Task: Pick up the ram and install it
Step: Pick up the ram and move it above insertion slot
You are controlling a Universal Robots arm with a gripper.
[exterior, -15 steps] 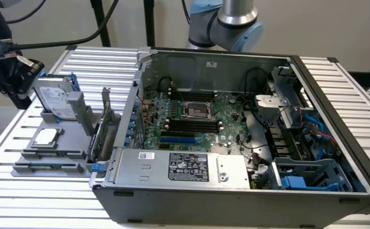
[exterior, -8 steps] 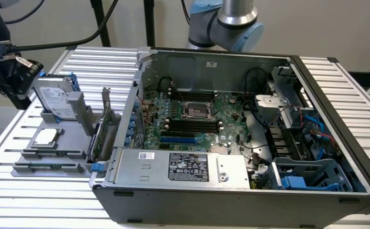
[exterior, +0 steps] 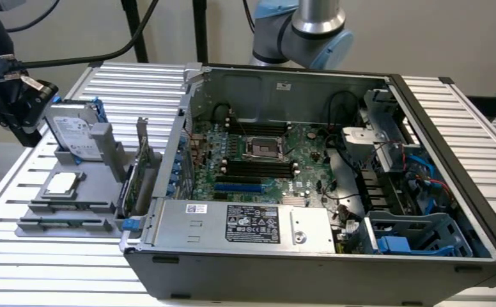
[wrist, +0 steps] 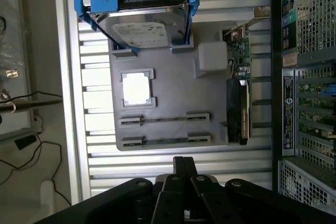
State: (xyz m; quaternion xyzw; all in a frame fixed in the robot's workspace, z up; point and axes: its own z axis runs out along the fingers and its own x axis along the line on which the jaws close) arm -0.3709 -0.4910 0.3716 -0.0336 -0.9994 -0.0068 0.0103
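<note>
Grey holder (wrist: 173,93) w/ ram (exterior: 64,223) slotted in — claw (wrist: 184,160) closed, hovering nearby.

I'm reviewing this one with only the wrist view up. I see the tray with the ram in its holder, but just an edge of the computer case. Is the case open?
Observer: Yes. In the exterior view the case lies on its side with the panel off and the motherboard facing up.
Operator: Is anything in the memory slots?
Observer: No. They look empty, so the ram in the tray is not installed yet.
Operator: Where on the board do those slots sit?
Observer: On both sides of the processor socket, behind it and in front, toward the silver power supply, which lies along the case's near wall.
</note>
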